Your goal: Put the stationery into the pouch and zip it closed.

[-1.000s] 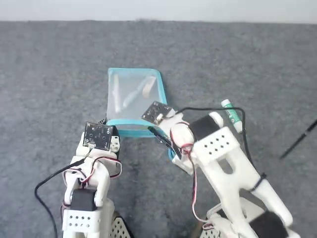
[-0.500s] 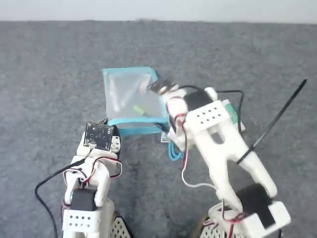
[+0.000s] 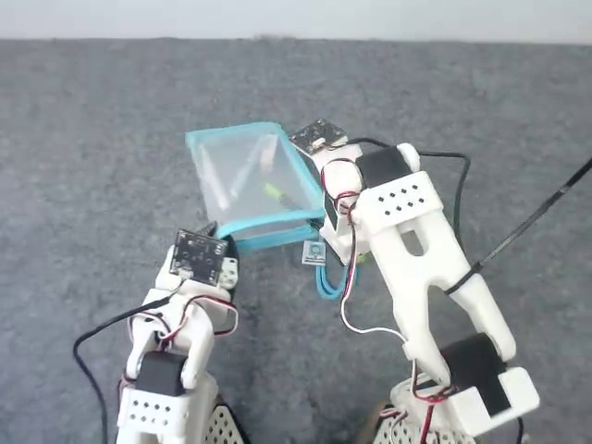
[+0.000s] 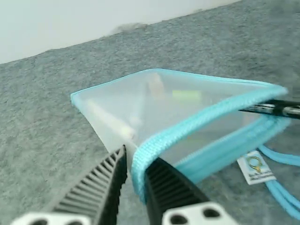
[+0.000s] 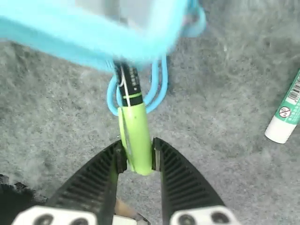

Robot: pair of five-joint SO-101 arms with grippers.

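The left claw [image 4: 136, 157] is narrowed onto the blue zipper edge of the pouch [image 4: 164, 105], pinching it at the near corner of the mouth. The right claw [image 5: 137, 146] grips the green end of a green-and-black pen [image 5: 133, 133], whose black barrel runs under the pouch's blue rim and into the opening.

Compared with a second ago, the right arm has swung forward from the pouch's near right corner to its right side. The translucent pouch [image 3: 242, 180] has turned on the grey worktop [image 3: 111, 120], its far end now skewed to the left. A green piece that was not inside a second ago shows through its wall. The left arm has shifted slightly right with the held corner.

The pouch's blue cord loop [image 3: 326, 282] and its small tag [image 3: 314, 252] lie on the worktop just beside the mouth. A green-and-white glue stick [image 5: 286, 112] lies apart from the pouch, outside it.
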